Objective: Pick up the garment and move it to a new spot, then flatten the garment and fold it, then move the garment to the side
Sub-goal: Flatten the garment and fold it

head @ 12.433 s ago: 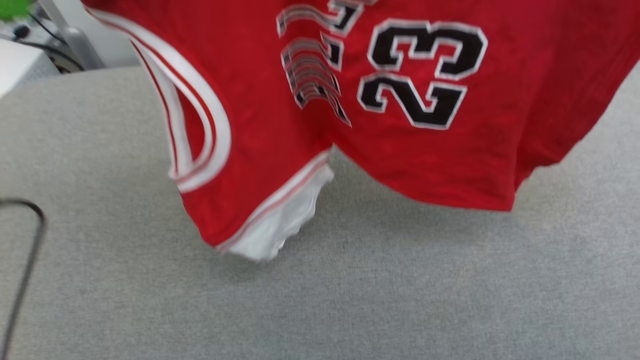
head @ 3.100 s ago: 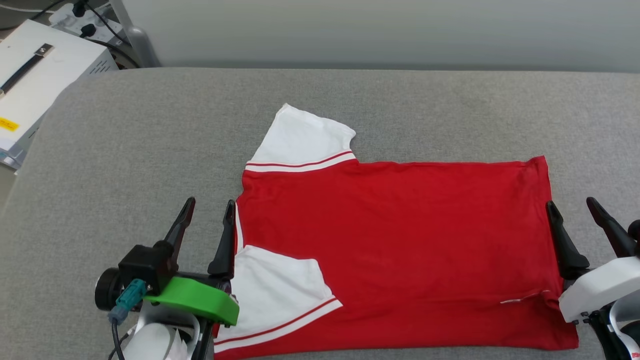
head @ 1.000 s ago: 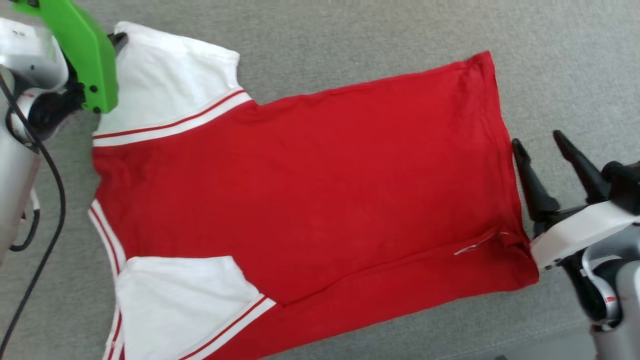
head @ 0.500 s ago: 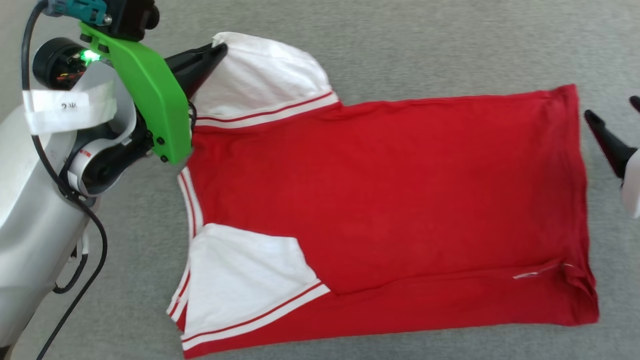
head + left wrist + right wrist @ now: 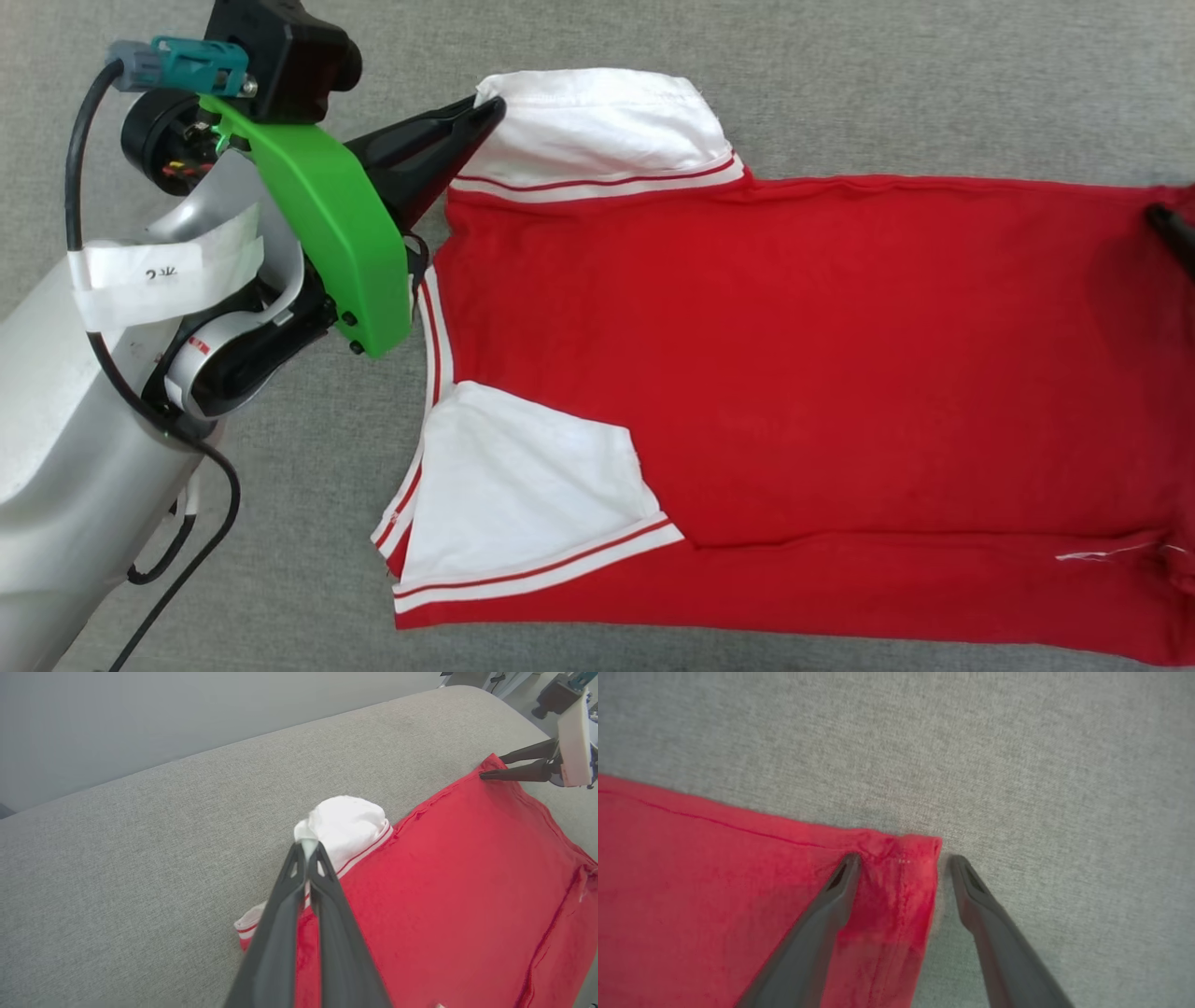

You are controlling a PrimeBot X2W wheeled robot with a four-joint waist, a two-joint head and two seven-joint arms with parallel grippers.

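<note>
Garment (image 5: 794,373) lies flat on the grey pad (image 5: 840,56), plain red side up.

Left gripper (image 5: 485,107) is clamped on the outer corner of the garment's far sleeve (image 5: 597,121). A tuft of white cloth shows between its tips. Likely reason: this sleeve is to be folded in over the red body.

Near sleeve (image 5: 523,485) already lies folded onto the red.

Right gripper (image 5: 904,858) is spread wide, gripping nothing, astride the garment's hem corner (image 5: 920,851). One finger is on the cloth, the other on the pad just off the edge. Judged: placed to pinch that corner so both ends of the far edge lift together.
</note>
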